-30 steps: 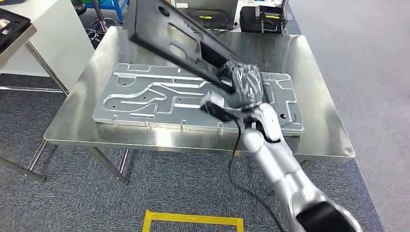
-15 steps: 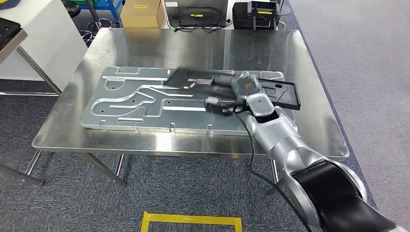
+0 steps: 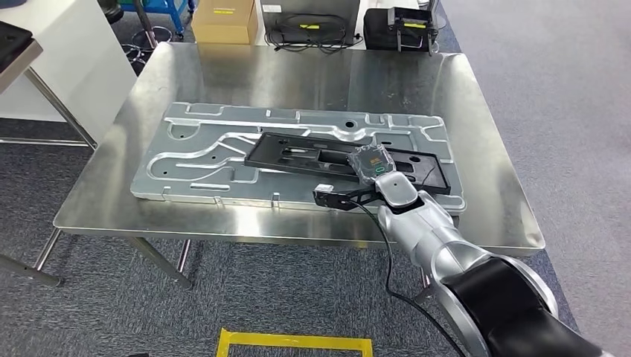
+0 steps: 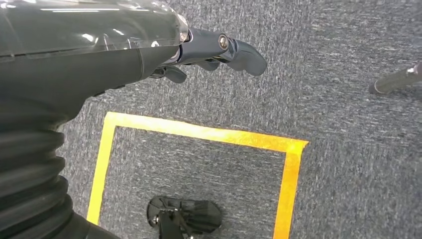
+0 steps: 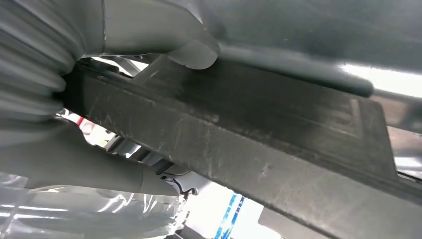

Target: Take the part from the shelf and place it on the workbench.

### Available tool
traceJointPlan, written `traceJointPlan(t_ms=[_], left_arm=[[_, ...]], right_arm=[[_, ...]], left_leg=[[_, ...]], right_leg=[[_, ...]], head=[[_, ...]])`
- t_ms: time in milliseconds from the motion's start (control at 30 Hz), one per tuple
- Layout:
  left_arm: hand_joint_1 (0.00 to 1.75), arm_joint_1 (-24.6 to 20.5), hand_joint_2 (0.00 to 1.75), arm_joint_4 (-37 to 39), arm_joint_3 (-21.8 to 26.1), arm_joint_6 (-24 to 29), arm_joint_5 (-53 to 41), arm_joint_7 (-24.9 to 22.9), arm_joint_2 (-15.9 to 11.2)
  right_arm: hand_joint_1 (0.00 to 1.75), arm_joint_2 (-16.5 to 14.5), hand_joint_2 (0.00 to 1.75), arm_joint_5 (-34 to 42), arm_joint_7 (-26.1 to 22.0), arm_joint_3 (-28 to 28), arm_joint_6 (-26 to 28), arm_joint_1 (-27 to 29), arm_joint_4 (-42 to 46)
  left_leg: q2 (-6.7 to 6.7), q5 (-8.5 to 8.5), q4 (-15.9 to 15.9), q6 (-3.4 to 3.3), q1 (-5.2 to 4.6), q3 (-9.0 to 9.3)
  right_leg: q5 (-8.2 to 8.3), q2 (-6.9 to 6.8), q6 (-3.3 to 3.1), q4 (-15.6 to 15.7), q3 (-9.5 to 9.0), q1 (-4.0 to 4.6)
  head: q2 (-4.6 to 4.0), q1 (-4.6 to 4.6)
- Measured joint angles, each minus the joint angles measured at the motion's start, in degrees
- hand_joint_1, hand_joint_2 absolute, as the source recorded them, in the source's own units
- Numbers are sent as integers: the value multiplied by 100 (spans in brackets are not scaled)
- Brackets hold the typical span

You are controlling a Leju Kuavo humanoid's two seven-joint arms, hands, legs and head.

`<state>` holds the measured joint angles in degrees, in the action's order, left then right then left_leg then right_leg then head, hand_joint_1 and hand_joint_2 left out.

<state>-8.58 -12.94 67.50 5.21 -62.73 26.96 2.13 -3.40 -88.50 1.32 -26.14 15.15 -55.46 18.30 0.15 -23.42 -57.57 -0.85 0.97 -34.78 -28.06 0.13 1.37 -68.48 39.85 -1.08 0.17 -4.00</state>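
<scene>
You are looking down on grey carpet (image 3: 565, 97) with a yellow taped square (image 3: 295, 341) marked on it near the bottom edge. A white cabinet (image 3: 67, 52) stands at the left, and a blue trolley (image 3: 160, 9) sits behind it. Past the table's far edge, a cardboard box (image 3: 225, 21) and black cases (image 3: 405, 30) rest on a white surface.

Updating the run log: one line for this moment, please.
phase: placing | right hand: grips flat black plastic frame part | part: held just above ribbed silver metal plate | left hand: hanging, empty
</scene>
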Motion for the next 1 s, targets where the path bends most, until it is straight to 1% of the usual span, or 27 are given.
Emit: traceJointPlan(t_ms=[33, 67, 100, 167, 200, 233, 267, 300, 333, 367, 400, 433, 467, 500, 533, 567, 600, 633, 733, 767, 800, 833, 867, 900, 933, 967, 1000], left_arm=[[0, 4, 175, 0, -7, 16, 3, 15, 1], [0, 6, 175, 0, -13, 27, 6, 24, 1], [0, 6, 175, 0, -17, 32, 8, 29, 0], [0, 7, 175, 0, -24, 43, 11, 37, -1], [0, 9, 175, 0, -30, 55, 5, 34, -3], [0, 11, 131, 0, -40, 70, -3, 29, -5], [0, 13, 87, 0, -56, 83, -14, 24, -8], [0, 15, 44, 0, -76, 87, -33, 18, -10], [0, 16, 0, 0, -95, 85, -49, 2, -10], [0, 17, 0, 0, -112, 79, -67, -36, -10], [0, 19, 0, 0, -130, 75, -90, -90, -10], [0, 19, 0, 0, -146, 75, -106, -152, -10], [0, 17, 0, 0, -169, 75, -118, -208, -10], [0, 11, 0, 0, -195, 74, -124, -247, -10], [0, 3, 0, 0, -217, 74, -118, -270, -10], [0, -7, 0, 0, -237, 74, -114, -287, -9], [0, -16, 0, 0, -248, 75, -108, -297, -8], [0, -21, 0, 0, -255, 75, -102, -301, -7], [0, -19, 0, 0, -271, 75, -68, -305, -2], [0, -19, 0, 0, -276, 75, -46, -307, 1], [0, -18, 0, 0, -280, 75, -24, -309, 3], [0, -16, 0, 0, -282, 75, -2, -311, 4], [0, -13, 0, 0, -283, 74, 20, -313, 4], [0, -10, 0, 0, -283, 75, 44, -316, 3], [0, -4, 0, 0, -283, 75, 69, -321, 4], [0, 3, 0, 0, -283, 75, 95, -331, 7], [0, 13, 0, 0, -282, 75, 126, -341, 10]], right_arm=[[169, 4, 175, 9, -12, 0, 23, 4, -12], [127, 6, 131, 16, -23, 0, 39, 6, -21], [85, 5, 87, 20, -32, 0, 44, 7, -26], [0, 4, 0, 23, -42, 0, 44, 13, -34], [0, 4, 0, 30, -41, 0, 54, 17, -40], [0, 4, 0, 48, -39, 0, 85, 22, -47], [0, 4, 0, 78, -36, 1, 146, 30, -54], [0, 5, 0, 121, -40, 5, 245, 47, -58], [0, 11, 0, 173, -63, 17, 379, 74, -60], [0, 19, 0, 224, -109, 37, 553, 111, -62], [0, 28, 0, 267, -177, 66, 781, 156, -62], [0, 37, 0, 298, -254, 97, 1029, 205, -59], [0, 39, 0, 313, -336, 131, 1322, 256, -47], [0, 36, 0, 306, -413, 163, 1631, 305, -19], [0, 26, 0, 286, -470, 188, 1897, 344, 20], [0, 11, 0, 261, -513, 211, 2128, 370, 62], [0, -8, 0, 235, -533, 228, 2273, 385, 102], [0, -25, 0, 219, -538, 240, 2344, 395, 131], [0, -50, 0, 250, -750, 301, 2410, 484, 321], [0, -58, 0, 304, -931, 348, 2428, 544, 489], [0, -72, 0, 385, -1147, 411, 2444, 615, 705], [0, -89, 0, 489, -1364, 480, 2462, 698, 930], [0, -115, 0, 628, -1597, 558, 2476, 788, 1165], [0, -141, 0, 799, -1837, 641, 2486, 901, 1408], [0, -162, 0, 982, -2070, 722, 2492, 1036, 1660], [0, -185, 0, 1187, -2313, 809, 2494, 1183, 1952], [0, -208, 0, 1396, -2548, 895, 2495, 1336, 2260]], left_leg=[[-3, -16, -8, 22, -2, 18], [-9, -29, -17, 50, -8, 28], [-14, -39, -22, 82, -16, 33], [-21, -45, -12, 151, -21, 44], [-21, -53, -14, 184, -11, 43], [-20, -94, -61, 212, 0, 27], [-20, -191, -202, 234, 9, -31], [-19, -353, -468, 251, 17, -146], [-19, -555, -836, 263, 19, -303], [-18, -744, -1244, 275, 20, -483], [-18, -862, -1570, 284, 21, -628], [-18, -869, -1708, 288, 21, -685], [-18, -769, -1622, 286, 22, -637], [-17, -583, -1309, 277, 22, -483], [-17, -393, -879, 262, 22, -280], [-17, -264, -504, 243, 13, -97], [-20, -189, -241, 214, 5, 27], [-24, -178, -123, 186, -6, 80], [-35, -157, -86, 82, -13, 86], [-35, -142, -65, 45, -5, 92], [-31, -129, -45, 16, 5, 98], [-27, -125, -36, -3, 10, 102], [-23, -127, -34, -14, 9, 101], [-22, -130, -36, -21, 8, 102], [-25, -136, -37, -25, 7, 105], [-33, -142, -41, -26, 7, 110], [-44, -151, -46, -22, 7, 119]], right_leg=[[175, -14, -10, 431, -207, -3], [297, -18, -27, 773, -371, 5], [342, -19, -47, 966, -461, 18], [341, -7, -100, 1034, -491, 54], [350, -8, -137, 1046, -501, 49], [362, -9, -177, 1062, -513, 42], [376, -12, -217, 1080, -522, 31], [385, -16, -249, 1094, -530, 21], [383, -17, -266, 1095, -530, 29], [380, -18, -278, 1094, -529, 38], [378, -16, -280, 1093, -530, 46], [377, -11, -282, 1089, -530, 52], [375, -2, -281, 1083, -532, 54], [371, 10, -274, 1071, -534, 54], [361, 25, -260, 1055, -531, 53], [350, 40, -239, 1032, -521, 63], [344, 55, -212, 1014, -508, 72], [341, 65, -184, 1004, -496, 81], [332, 66, -88, 997, -487, 74], [266, 57, -56, 918, -451, 67], [142, 49, -30, 729, -366, 60], [-30, 38, -11, 423, -225, 49], [-217, 31, 4, 32, -39, 46], [-357, 26, 16, -351, 146, 39], [-407, 22, 23, -599, 275, 33], [-346, 18, 20, -635, 306, 31], [-185, 16, 6, -438, 225, 30]], head=[[0, 0], [0, 0], [0, -1], [0, -1], [0, -1], [0, -1], [0, -1], [0, -2], [0, -2], [0, -2], [0, -2], [0, -2], [0, -2], [0, -2], [0, -2], [0, -2], [0, -2], [0, -2], [0, -1], [0, -1], [0, -1], [0, 0], [0, 0], [0, 0], [0, 0], [0, 0], [0, 0]])
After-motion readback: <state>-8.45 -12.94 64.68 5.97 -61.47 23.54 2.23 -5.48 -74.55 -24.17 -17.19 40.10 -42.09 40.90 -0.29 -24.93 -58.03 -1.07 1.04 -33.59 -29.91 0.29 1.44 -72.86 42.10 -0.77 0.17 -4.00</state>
